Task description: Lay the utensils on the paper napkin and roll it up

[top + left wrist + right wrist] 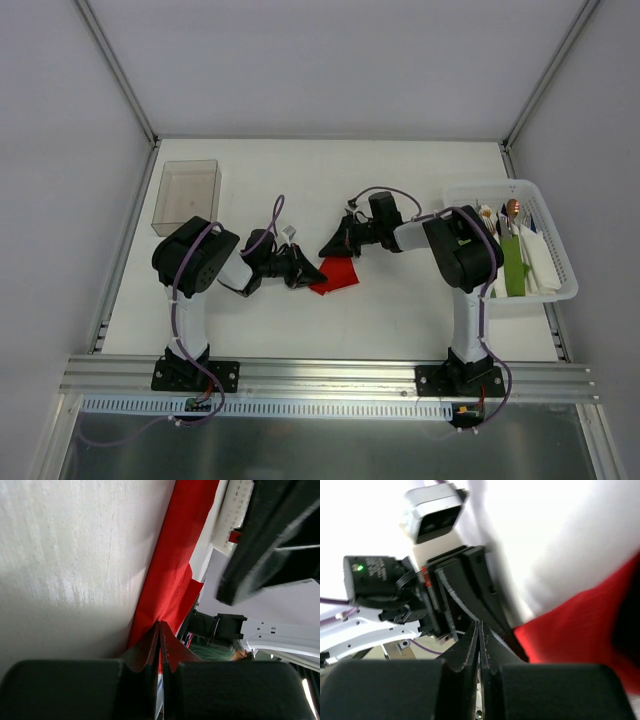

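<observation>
The red paper napkin (340,275) lies on the table between my two grippers, one side lifted and folded. My left gripper (318,276) is shut on its near left edge; in the left wrist view the fingertips (160,625) pinch the red sheet (172,565). My right gripper (326,250) is shut just behind the napkin's left corner, with nothing seen between its jaws (479,625); the napkin (580,625) lies to its right. The utensils stand in the white basket (560,290) at the right; a dark-headed one (505,214) shows, small and unclear.
The basket also holds a copper-headed utensil (514,207), a green napkin bundle (514,265) and white napkins (540,265). A clear plastic box (187,195) stands at the back left. White walls ring the table.
</observation>
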Motion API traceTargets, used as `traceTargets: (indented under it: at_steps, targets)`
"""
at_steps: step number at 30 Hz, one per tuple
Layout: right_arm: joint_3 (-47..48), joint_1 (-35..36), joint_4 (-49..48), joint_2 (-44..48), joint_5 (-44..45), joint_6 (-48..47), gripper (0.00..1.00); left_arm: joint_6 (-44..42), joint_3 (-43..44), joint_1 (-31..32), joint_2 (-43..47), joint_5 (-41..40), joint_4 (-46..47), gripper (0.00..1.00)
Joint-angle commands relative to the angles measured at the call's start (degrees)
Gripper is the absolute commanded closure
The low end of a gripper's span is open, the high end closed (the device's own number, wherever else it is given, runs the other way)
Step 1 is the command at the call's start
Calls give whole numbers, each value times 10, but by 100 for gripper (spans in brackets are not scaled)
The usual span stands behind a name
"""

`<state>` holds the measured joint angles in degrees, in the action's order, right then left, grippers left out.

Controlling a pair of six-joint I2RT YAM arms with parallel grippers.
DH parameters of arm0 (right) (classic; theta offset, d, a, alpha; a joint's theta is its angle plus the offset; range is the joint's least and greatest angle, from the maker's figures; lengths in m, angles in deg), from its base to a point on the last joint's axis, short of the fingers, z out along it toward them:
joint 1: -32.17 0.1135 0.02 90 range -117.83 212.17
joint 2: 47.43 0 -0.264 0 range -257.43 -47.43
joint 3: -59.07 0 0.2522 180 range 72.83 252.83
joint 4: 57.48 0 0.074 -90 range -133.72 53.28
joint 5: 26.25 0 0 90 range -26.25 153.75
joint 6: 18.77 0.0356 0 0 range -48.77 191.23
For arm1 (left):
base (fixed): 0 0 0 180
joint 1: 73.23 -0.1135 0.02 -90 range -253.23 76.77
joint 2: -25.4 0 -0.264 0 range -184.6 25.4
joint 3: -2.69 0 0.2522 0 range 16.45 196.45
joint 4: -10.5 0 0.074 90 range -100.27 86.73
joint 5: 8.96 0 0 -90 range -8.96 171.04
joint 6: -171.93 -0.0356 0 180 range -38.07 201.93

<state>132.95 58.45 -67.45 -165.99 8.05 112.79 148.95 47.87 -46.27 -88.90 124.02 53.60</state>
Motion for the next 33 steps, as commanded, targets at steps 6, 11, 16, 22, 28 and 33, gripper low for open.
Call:
traceTargets:
  at_steps: [6, 11, 16, 22, 28, 33]
  targets:
    - [-4, -24, -32, -46, 19, 17, 99, 10, -34, -9, -37, -64, -124, 100]
    - [26, -39, 40, -43, 37, -30, 99, 0, -37, -16, -30, -61, -141, 100]
    - [63, -47, 97, -57, 47, -68, 99, 2, -47, -18, -25, -62, -138, 100]
    - [110, -55, 133, -62, 36, -103, 98, 2, -47, -21, -30, -59, -136, 100]
    - [101, -54, 137, 2, -2, -132, 96, 3, -46, -22, -34, -58, -131, 100]
    - [64, -39, 176, 71, -7, -186, 95, 6, -44, -23, -27, -58, -130, 100]
